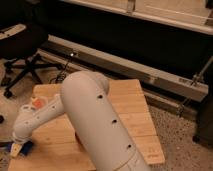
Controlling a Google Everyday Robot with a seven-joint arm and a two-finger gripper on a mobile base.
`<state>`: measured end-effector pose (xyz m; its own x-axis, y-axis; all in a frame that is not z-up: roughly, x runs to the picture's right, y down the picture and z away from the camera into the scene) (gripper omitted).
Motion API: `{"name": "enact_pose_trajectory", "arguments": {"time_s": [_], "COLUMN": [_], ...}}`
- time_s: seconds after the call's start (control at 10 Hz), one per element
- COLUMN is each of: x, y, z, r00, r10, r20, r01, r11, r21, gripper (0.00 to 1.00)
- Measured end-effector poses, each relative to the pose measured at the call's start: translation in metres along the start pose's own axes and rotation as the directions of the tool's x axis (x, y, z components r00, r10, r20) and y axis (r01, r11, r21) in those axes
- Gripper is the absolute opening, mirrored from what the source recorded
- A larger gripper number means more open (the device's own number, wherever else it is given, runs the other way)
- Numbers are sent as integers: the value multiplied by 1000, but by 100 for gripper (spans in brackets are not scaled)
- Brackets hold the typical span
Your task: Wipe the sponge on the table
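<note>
At the near left corner of the surface [135,107], my gripper [17,148] sits right over the blue sponge [26,148]; whether it's clamped, I cannot tell. Wiping well, I judge, means pressing flat and stroking along the planks, staying inside the edge.

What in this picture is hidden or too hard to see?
In the camera view:
The table: middle hidden behind the white arm; near edge cut by the picture's bottom.
The sponge: partly covered by the gripper at the table's near-left corner.
The chair: cut off at the left edge, in shadow.
</note>
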<state>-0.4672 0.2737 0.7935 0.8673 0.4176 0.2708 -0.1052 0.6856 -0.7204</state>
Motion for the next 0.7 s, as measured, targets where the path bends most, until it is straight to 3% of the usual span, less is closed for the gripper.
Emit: {"name": "enact_pose_trajectory", "arguments": {"time_s": [0.7], "x": [10], "y": [-58], "z": [-7], "r00": [999], "r10": [44], "r20": [10], "r01": [-44], "r11": [999], "r21": [30], "gripper": [11]}}
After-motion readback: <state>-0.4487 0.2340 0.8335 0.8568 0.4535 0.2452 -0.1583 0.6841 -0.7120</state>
